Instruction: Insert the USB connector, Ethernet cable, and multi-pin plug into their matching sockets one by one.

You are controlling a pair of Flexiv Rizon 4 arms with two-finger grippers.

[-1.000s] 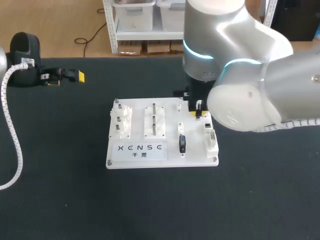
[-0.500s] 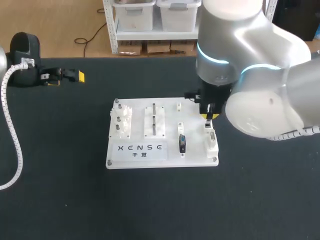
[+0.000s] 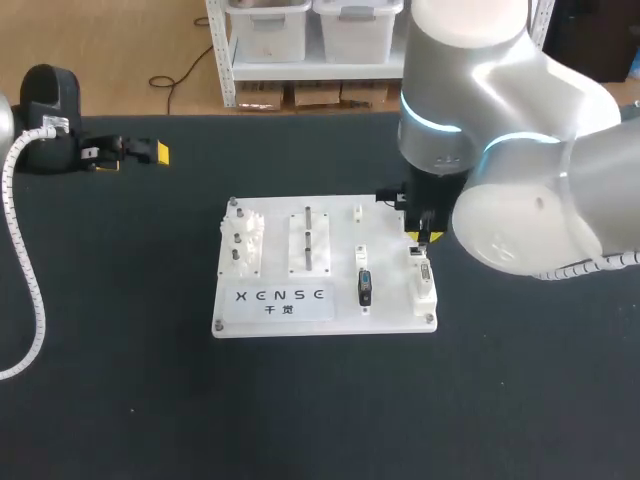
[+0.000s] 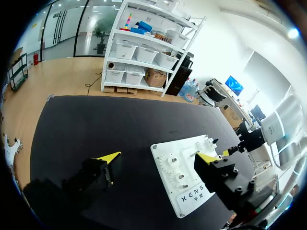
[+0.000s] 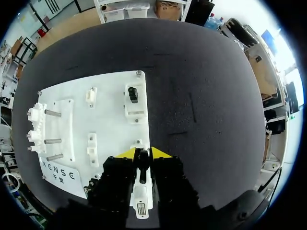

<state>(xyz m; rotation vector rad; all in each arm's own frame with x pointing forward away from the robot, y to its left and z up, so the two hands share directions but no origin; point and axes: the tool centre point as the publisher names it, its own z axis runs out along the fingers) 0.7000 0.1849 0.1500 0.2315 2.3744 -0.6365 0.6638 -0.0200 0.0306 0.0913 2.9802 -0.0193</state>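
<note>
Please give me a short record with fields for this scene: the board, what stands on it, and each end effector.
white board: at the table's middle, lettering along its front
white gears: on the board's left part
black plug: upright, right of the lettering
right end effector: over the board's right edge, beside the multi-pin socket block; grip unclear
left end effector: open, empty, at the table's far left, apart from the board

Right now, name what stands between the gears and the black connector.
Between the gears and the black connector: a raised white plate with upright metal pegs, clearest in the head view.
</note>
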